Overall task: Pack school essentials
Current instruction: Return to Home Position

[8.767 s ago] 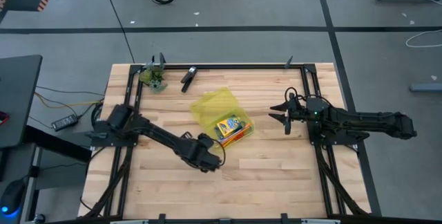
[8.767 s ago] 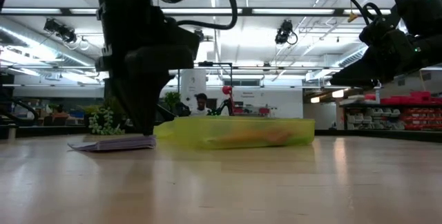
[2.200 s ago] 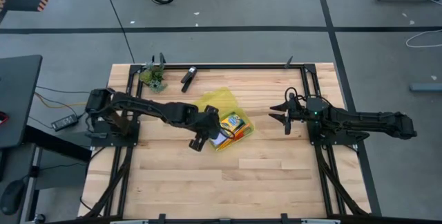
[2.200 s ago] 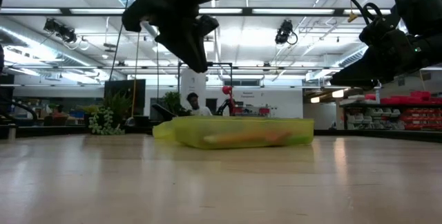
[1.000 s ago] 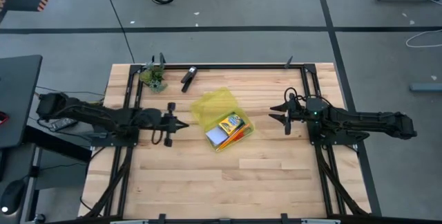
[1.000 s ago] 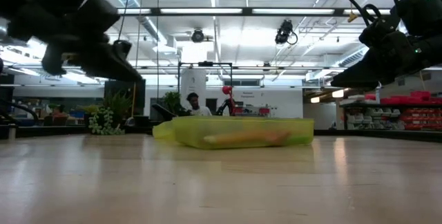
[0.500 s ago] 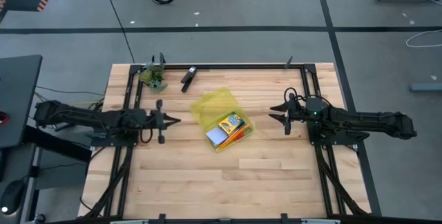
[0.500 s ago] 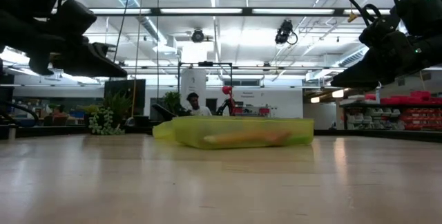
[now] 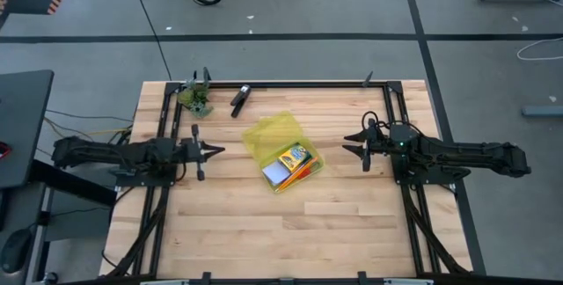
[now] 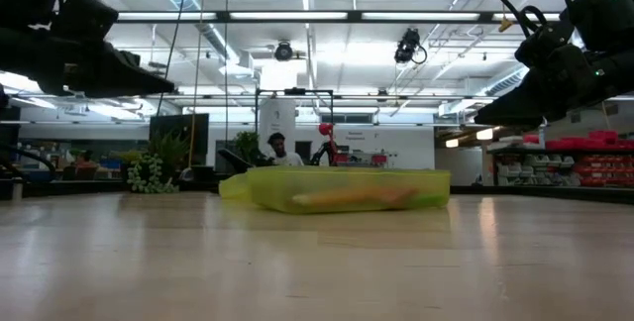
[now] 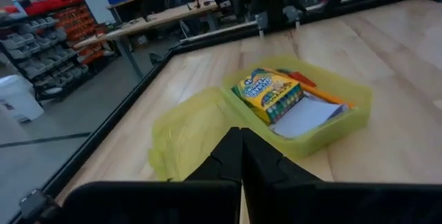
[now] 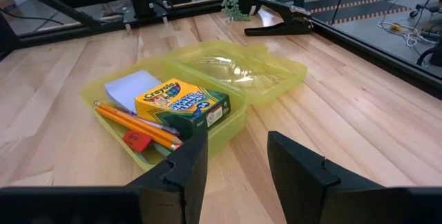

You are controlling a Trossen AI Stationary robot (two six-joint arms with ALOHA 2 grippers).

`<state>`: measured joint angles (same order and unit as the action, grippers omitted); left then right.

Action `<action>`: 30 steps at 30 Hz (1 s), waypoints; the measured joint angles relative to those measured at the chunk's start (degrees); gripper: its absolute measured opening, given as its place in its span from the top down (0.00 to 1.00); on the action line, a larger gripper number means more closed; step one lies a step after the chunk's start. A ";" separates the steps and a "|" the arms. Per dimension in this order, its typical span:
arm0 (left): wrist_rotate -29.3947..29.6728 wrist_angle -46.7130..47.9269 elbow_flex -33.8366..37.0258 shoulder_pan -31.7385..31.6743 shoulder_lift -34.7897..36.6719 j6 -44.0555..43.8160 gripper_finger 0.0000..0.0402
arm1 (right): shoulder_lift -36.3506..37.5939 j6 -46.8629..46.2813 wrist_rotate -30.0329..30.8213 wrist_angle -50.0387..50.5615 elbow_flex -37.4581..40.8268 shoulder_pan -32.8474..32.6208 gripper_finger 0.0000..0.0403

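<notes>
A translucent yellow case [image 9: 294,167] lies open mid-table, its lid [image 9: 269,132] folded back flat on the wood toward the far left. Inside lie a yellow-green crayon box [image 12: 183,103], a pale note pad [image 12: 133,88], orange and pink pencils [image 12: 131,122] and a small red eraser [image 12: 137,141]. My left gripper [image 9: 220,150] hovers shut to the left of the case, pointing at it, with its own view showing the case [image 11: 349,117] ahead. My right gripper [image 9: 346,143] hovers open to the right of the case, empty.
A black clip-like object [image 9: 240,98] and a small potted plant [image 9: 197,98] sit at the far left by the black frame rail [image 9: 290,84]. Bare wood stretches across the near half. A person [image 10: 287,147] shows in the room beyond the table.
My left gripper has drawn back toward the table's left edge, away from the case, now shut and above the table. The case and its contents have kept still.
</notes>
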<state>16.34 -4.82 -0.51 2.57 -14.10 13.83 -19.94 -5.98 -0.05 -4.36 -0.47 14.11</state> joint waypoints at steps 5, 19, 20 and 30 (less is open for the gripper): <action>-0.24 1.66 -0.04 0.00 6.24 0.54 0.99 | -0.02 0.00 0.00 0.00 0.00 0.00 0.61; 0.39 3.61 -0.49 0.04 13.08 3.30 0.99 | -0.01 0.00 0.00 0.01 0.00 -0.01 0.61; 1.44 5.20 -1.19 0.04 13.68 3.33 0.99 | -0.01 0.00 0.00 0.02 0.00 -0.01 0.61; 3.76 6.76 -4.51 0.00 13.75 1.79 0.97 | -0.02 0.00 0.00 0.10 0.00 -0.02 0.61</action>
<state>20.10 1.93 -5.02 2.57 -0.35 15.63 -19.97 -5.98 -0.05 -4.26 -0.47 14.09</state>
